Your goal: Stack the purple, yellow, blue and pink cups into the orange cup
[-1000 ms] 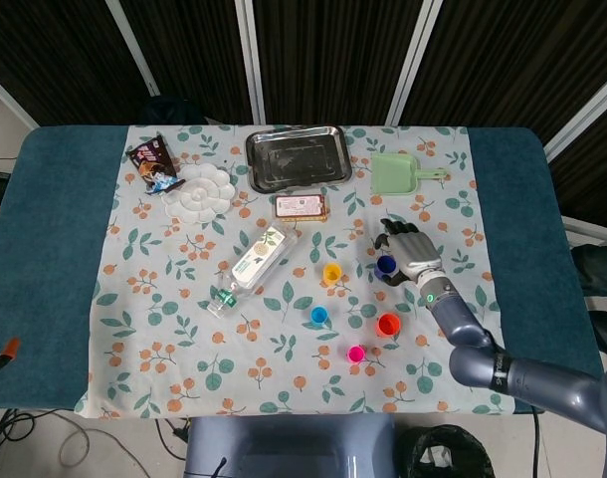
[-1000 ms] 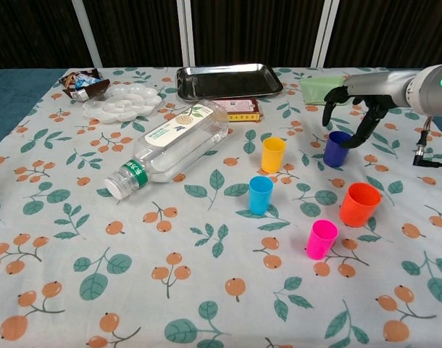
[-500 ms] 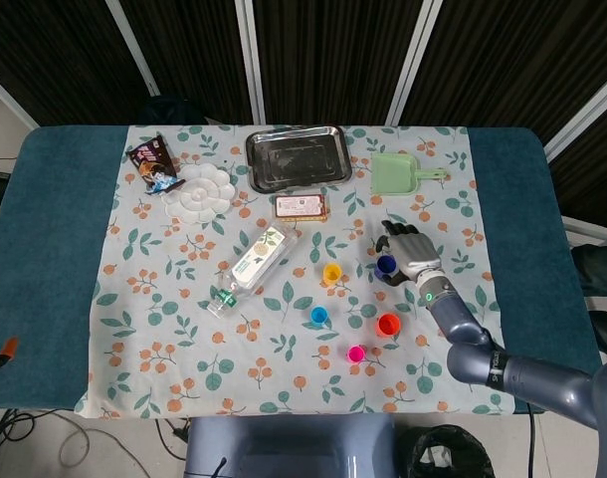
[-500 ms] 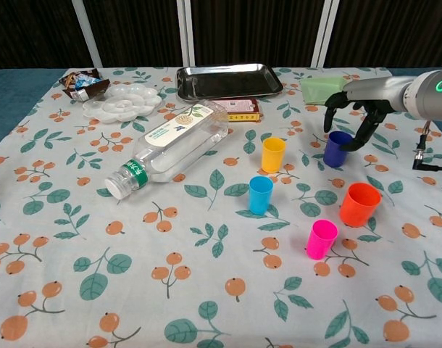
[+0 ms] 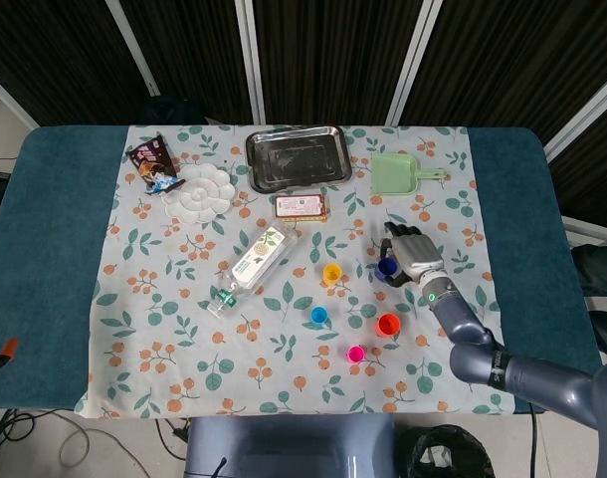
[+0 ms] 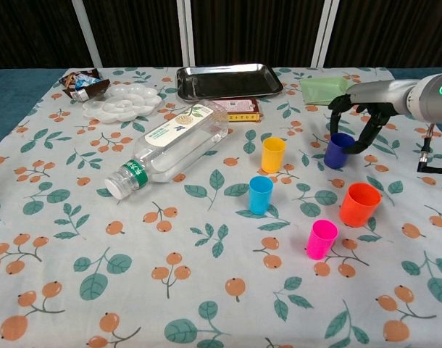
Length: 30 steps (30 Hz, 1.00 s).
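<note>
Taking the orange cup [image 6: 359, 204] as the landmark, and moving from the far left: a snack packet [image 6: 81, 82] and a white flower-shaped palette [image 6: 123, 102] lie far off to its upper left, and a clear plastic bottle [image 6: 170, 148] lies on its side well to the left, cap end toward the near edge. A steel tray [image 6: 229, 80] sits at the back of the floral tablecloth [image 6: 76, 239] with a small flat box [image 6: 240, 109] just in front of it. Closer in, the blue cup [image 6: 261, 195] stands upright to the left of the orange cup, with the yellow cup [image 6: 272, 154] behind it. The pink cup [image 6: 322, 239] stands just in front and left of the orange cup, apart from it. The purple cup [image 6: 338, 149] stands upright directly behind the orange cup, nothing between them. The right hand [image 6: 360, 116] curls over the purple cup from behind and the right, fingers arched around its rim; whether they actually grip it cannot be told. A green dustpan [image 5: 402, 172] lies behind the hand. The left hand just shows at the far left edge of the head view.
</note>
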Available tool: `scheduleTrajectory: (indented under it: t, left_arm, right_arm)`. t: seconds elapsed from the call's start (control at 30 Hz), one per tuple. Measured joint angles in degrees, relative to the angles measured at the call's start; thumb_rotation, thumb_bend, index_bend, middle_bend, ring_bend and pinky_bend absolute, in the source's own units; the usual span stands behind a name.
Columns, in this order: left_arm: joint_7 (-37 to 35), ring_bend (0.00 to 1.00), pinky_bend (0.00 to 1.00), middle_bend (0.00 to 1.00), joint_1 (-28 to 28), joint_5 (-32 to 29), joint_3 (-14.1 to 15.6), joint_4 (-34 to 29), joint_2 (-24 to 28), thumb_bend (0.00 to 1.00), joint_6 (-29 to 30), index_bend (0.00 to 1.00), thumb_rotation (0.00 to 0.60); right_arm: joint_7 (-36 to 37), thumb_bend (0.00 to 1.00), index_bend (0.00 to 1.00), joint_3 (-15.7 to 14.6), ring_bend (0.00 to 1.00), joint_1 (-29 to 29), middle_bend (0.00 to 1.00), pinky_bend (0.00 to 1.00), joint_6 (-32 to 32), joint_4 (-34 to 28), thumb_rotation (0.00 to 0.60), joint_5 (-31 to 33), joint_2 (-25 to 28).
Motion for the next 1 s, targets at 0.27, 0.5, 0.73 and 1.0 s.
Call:
scheduleTrajectory:
  t: [0.27,0.5,0.73,1.0]
  left_arm:
    - [-0.1,0.01,0.0,0.07,0.0,-0.2,0.0,0.0,0.0,0.22,-0.1,0.13,0.6]
    - [-0.2,0.01,0.0,0.07,0.0,-0.4,-0.1,-0.1,0.0,0.22,-0.1,0.13,0.6]
    - [-0.3,0.01,0.0,0.07,0.1,-0.4,-0.2,-0.2,0.0,0.22,0.0,0.13,0.6]
    - [-0.2,0.01,0.0,0.07,0.1,-0.1,-0.1,-0.5,-0.1,0.22,0.1,0.13,0.6]
  right_arm:
    - [1.3,0.4,0.49,0.4,0.06,-0.3,0.0,0.09,0.1,0.4,0.6,-1.2,-0.1]
    - [2.0,0.4,0.49,1.4,0.06,-0.7,0.0,0.09,0.8,-3.5,0.6,-2.7,3.6]
    - [0.8,0.4,0.49,0.8,0.06,-1.1,0.0,0.09,0.7,-13.1,0.6,-4.5,12.5]
    - [0.4,0.4,0.49,-1.9,0.06,-4.1,0.0,0.09,0.2,-29.6,0.6,-10.0,25.8]
